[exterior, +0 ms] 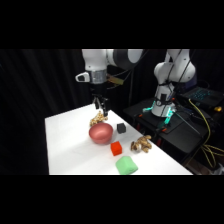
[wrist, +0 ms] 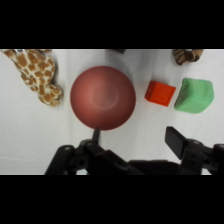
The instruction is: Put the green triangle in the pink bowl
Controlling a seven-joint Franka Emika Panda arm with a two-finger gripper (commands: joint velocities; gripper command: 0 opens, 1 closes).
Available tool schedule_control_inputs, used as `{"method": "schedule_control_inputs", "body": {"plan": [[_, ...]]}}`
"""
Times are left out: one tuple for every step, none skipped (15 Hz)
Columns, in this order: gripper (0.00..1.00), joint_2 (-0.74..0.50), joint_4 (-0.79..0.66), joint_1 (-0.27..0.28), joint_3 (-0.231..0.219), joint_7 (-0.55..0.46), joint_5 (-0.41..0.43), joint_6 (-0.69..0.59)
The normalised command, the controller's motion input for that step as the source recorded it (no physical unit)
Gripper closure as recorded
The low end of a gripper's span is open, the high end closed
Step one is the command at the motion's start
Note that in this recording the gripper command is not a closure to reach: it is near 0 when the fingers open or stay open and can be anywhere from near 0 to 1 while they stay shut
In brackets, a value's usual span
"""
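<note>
Gripper [exterior: 101, 106] hangs open and empty above the far side of the bowl [exterior: 101, 133], well apart from the triangle [exterior: 126, 165] lying ungrasped at near right beyond the red cube [exterior: 116, 148].

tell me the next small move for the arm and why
Probably shift the gripper sideways from above the round reddish-pink bowl towards the chunky light-green triangle block. The block lies on the white table past the small red cube, ungrasped.

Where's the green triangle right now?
In the side view the green triangle lies on the table near its front edge, just past the red cube, which sits between it and the pink bowl.
</note>
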Motion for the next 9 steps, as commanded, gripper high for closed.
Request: {"method": "schedule_control_inputs", "body": {"plan": [[0.00, 0.00, 0.01, -0.017, 0.018, 0.00, 0.000, -0.02], [0.00, 0.01, 0.02, -0.016, 0.013, 0.04, -0.038, 0.00], [0.00, 0.02, 0.03, -0.014, 0.011, 0.06, -0.065, 0.02], [0.00, 0.05, 0.05, -0.013, 0.009, 0.07, -0.086, 0.06], [0.00, 0.08, 0.08, -0.007, 0.012, 0.10, -0.088, 0.07], [0.00, 0.10, 0.09, 0.002, 0.017, 0.11, -0.098, 0.10], [0.00, 0.14, 0.10, 0.019, 0.031, 0.14, -0.099, 0.13], [0.00, 0.16, 0.10, 0.035, 0.042, 0.15, -0.096, 0.16], [0.00, 0.19, 0.09, 0.061, 0.064, 0.17, -0.085, 0.19]]}}
